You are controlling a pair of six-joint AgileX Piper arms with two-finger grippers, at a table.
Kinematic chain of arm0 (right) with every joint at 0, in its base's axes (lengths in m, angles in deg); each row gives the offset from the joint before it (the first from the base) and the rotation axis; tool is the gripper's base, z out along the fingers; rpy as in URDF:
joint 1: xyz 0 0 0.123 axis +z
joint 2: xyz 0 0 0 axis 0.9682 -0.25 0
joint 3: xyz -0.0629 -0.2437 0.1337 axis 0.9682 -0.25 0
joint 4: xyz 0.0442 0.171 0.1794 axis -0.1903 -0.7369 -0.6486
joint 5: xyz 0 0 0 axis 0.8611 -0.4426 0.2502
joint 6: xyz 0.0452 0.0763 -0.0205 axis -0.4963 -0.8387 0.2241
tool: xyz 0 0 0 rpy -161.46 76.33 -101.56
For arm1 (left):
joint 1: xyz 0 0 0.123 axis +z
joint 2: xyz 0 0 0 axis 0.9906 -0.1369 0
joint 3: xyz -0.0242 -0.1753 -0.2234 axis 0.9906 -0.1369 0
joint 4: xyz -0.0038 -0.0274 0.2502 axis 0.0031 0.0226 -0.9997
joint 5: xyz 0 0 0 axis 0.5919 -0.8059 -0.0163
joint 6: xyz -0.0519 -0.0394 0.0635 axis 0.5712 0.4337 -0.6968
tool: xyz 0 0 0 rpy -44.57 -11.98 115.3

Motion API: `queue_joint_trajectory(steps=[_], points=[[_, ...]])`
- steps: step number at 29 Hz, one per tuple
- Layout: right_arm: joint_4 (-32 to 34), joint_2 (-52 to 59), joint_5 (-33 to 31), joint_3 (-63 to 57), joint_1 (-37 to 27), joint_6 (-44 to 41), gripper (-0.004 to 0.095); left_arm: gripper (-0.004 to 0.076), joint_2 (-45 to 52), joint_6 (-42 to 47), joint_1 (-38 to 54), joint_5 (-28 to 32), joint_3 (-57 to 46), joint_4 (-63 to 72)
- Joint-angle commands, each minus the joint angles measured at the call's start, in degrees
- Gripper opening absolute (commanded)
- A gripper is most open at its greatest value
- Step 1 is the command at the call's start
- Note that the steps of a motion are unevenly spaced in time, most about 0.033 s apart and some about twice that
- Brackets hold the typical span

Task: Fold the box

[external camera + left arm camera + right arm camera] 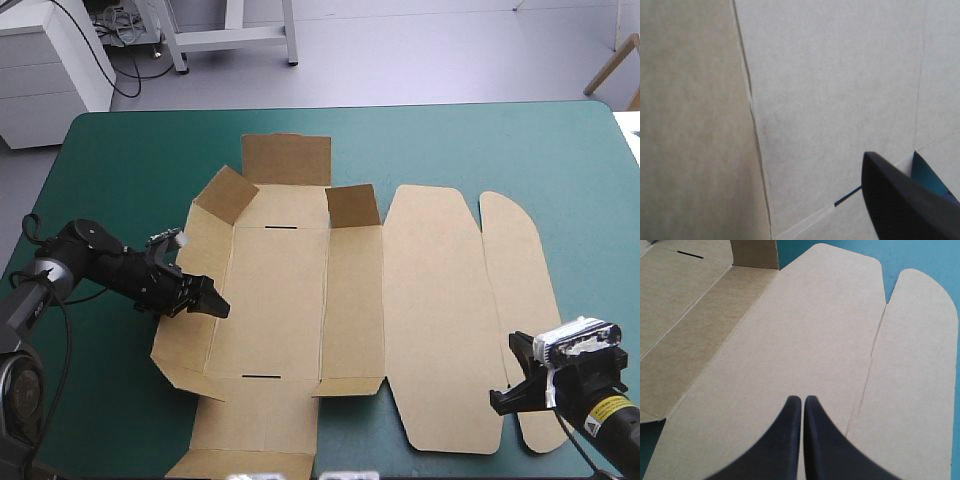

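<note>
The brown box [430, 300] lies as a cut sheet across the middle of the table. Its two small corner flaps [352, 205] and the far flap [287, 158] stand raised, while the lid and its tuck flap [520, 300] lie flat to the right. My left gripper [212, 298] sits low over the crease between the left wall and the floor panel. In the left wrist view one black finger [905, 200] rests off-centre on the floor panel, and the other is hidden by the left wall panel [690, 125]. My right gripper [802, 399] is shut, empty, just above the lid's near part [805, 330].
The teal-green table cover [130, 160] shows all around the sheet, widest at the far left and far right. A near flap of the box [250, 462] reaches the table's front edge.
</note>
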Motion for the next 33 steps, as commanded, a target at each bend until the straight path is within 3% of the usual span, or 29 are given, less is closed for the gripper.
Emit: queue_joint_trajectory(steps=[1,5,11,22,28,33], points=[[0.8,-0.4,4.3,1.6,-0.3,0.4,0.0000,0.0455,2.1,0.4,-0.3,-6.3,0.9,3.2],[0.8,-0.4,4.3,1.6,-0.3,0.4,0.0000,0.0323,2.1,0.4,-0.3,-6.2,1.2,2.8],[0.8,-0.4,4.3,1.3,-0.3,0.4,0.0000,-0.0013,2.1,-1.6,-0.3,-5.4,1.2,2.8],[0.3,-0.4,4.3,1.2,-0.3,0.4,0.0000,-0.0010,2.1,-0.7,-0.3,-4.0,3.8,-1.6],[0.5,-0.4,5.2,1.2,-0.3,0.4,0.0000,-0.0010,1.7,3.2,-1.2,-6.3,16.1,-12.0],[0.9,-0.4,5.3,1.2,-0.3,0.8,0.0000,-0.0010,0.4,2.3,-8.9,-5.9,29.8,-30.0]])
